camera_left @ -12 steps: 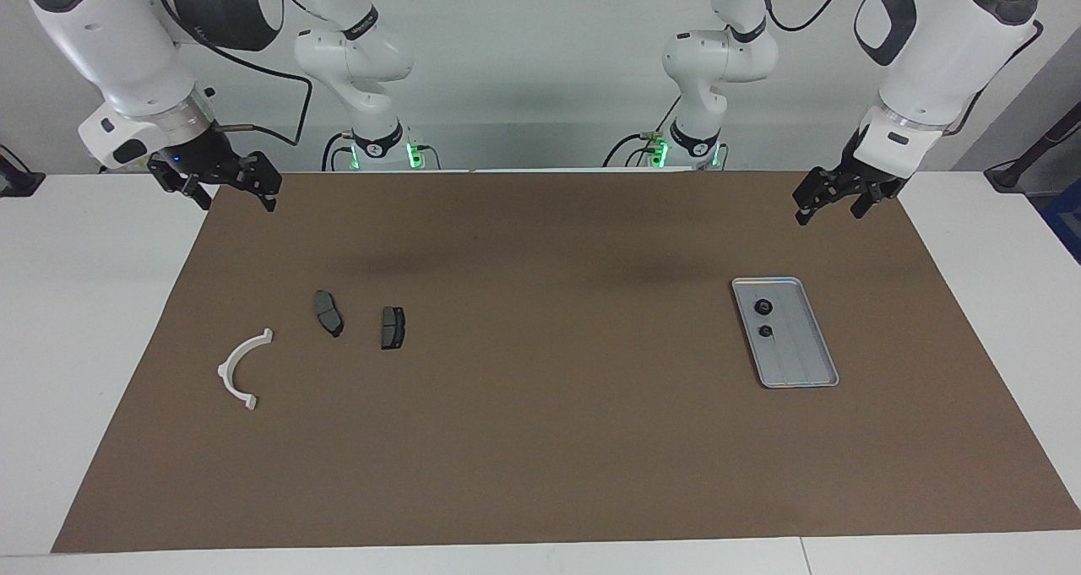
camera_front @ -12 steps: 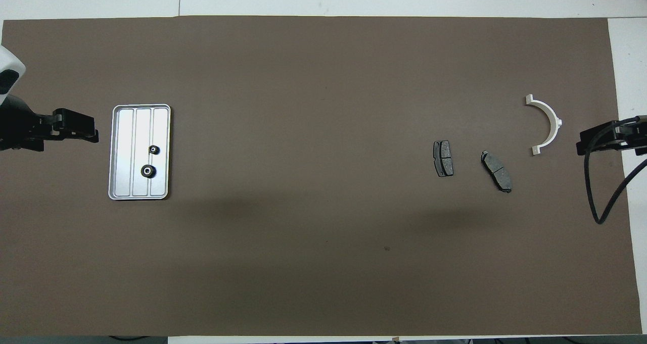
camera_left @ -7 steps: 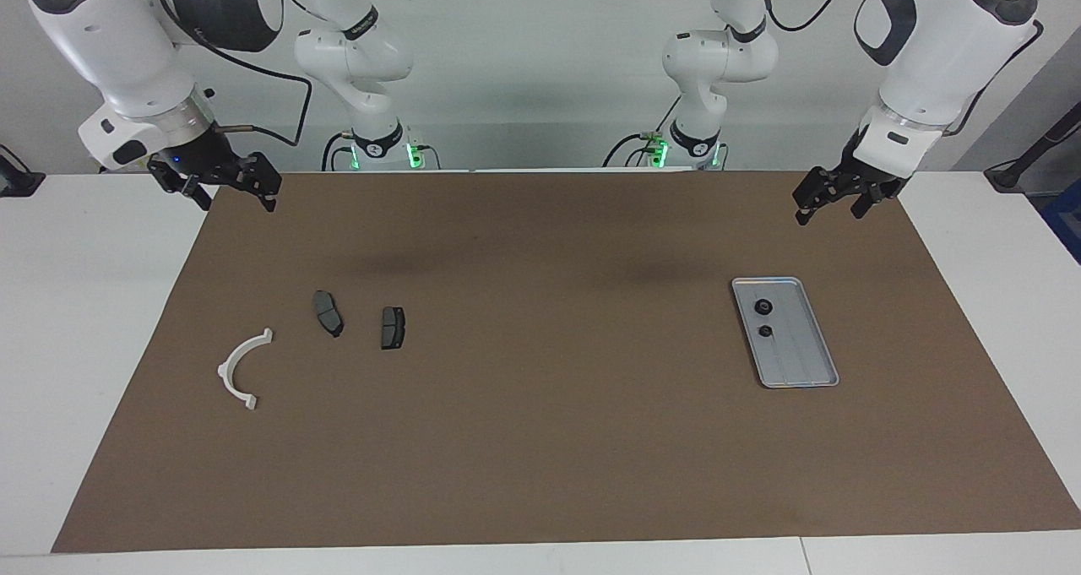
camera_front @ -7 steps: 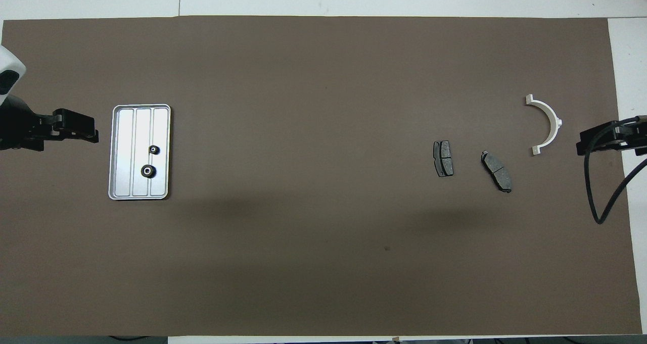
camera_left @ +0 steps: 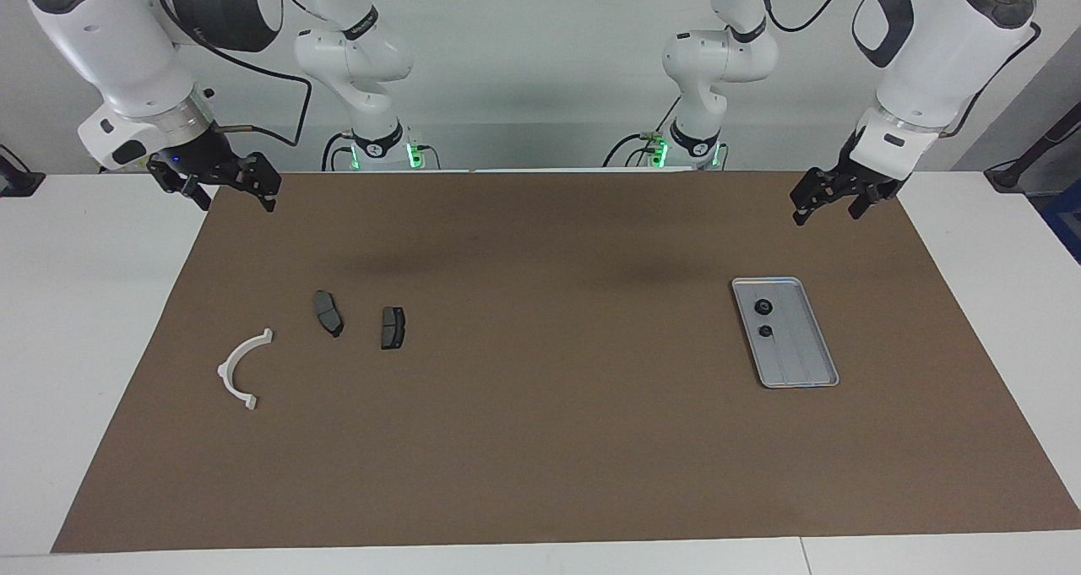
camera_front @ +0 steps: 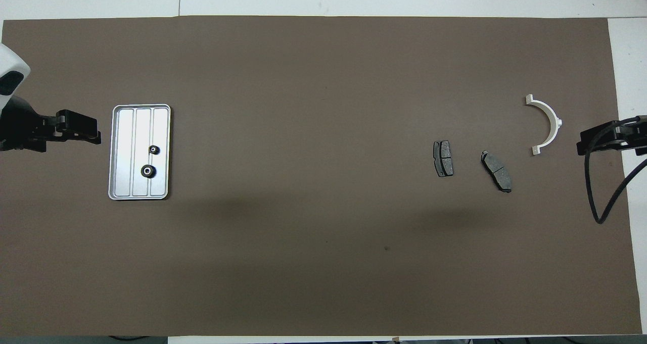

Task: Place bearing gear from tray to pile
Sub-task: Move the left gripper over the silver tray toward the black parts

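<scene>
The silver tray [camera_left: 802, 360] [camera_front: 124, 152] lies toward the left arm's end of the brown mat. Two small black bearing gears sit in it: a larger gear [camera_left: 763, 307] [camera_front: 147, 170] nearer the robots and a smaller gear [camera_left: 765, 331] [camera_front: 154, 149] just past it. The pile lies toward the right arm's end: a white half-ring bracket [camera_left: 245, 371] [camera_front: 547, 123] and two dark plates [camera_left: 328, 313] [camera_left: 393, 328] [camera_front: 443, 158] [camera_front: 497, 170]. My left gripper [camera_left: 826, 214] [camera_front: 96, 134] hangs open and empty over the mat beside the tray. My right gripper [camera_left: 238, 202] [camera_front: 581, 145] waits open and empty over the mat's edge by the bracket.
The brown mat [camera_left: 540, 440] covers most of the white table [camera_left: 84, 305]. A black cable [camera_front: 599, 202] loops down from the right arm over the mat's end. Nothing lies on the mat between tray and pile.
The left gripper has edged slightly toward the tray. The right arm, the gears and the pile have not moved.
</scene>
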Motion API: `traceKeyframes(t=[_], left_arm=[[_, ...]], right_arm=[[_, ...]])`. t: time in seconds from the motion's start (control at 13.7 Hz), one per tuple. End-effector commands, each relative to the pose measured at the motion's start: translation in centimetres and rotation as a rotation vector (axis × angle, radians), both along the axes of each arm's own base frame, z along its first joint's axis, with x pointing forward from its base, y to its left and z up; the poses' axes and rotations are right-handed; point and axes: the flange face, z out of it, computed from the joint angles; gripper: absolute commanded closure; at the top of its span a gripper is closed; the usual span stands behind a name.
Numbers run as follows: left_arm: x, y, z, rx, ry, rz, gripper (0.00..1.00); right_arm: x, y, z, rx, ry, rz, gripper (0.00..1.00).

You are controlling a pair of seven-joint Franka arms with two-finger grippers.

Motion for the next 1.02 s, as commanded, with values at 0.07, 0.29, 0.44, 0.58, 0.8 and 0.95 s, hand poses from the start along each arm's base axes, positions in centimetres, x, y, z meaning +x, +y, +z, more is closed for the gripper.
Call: traceKeyframes(t=[0.07,0.29,0.44,0.58,0.8,0.95], left_arm=[[-0.8,0.9,-0.9,0.017,0.013,0.011,0.00],[-1.4,0.9,-3.9,0.013,-0.025,0.013,0.00],[-1.6,1.0,-6.9,0.015,-0.021,0.013,0.00],[-1.4,1.2,-8.3,0.016,-0.006,0.016,0.00],[-1.3,1.3,-9.3,0.017,-0.003,0.009,0.00],[-1.8,1.3,-12.0,0.017,0.000,0.009,0.00]], right_arm=[[0.0,-0.3,-0.3,-0.010,-0.015,0.015,0.00],[0.1,-0.4,-0.3,0.005,-0.026,0.012,0.00],[0.0,-1.2,-0.3,0.005,-0.031,-0.005,0.00],[0.0,-1.3,-0.3,0.005,-0.032,-0.008,0.00],[0.1,-1.2,-0.3,0.004,-0.037,-0.009,0.00],[0.3,-1.1,-0.6,0.004,-0.053,-0.013,0.00]])
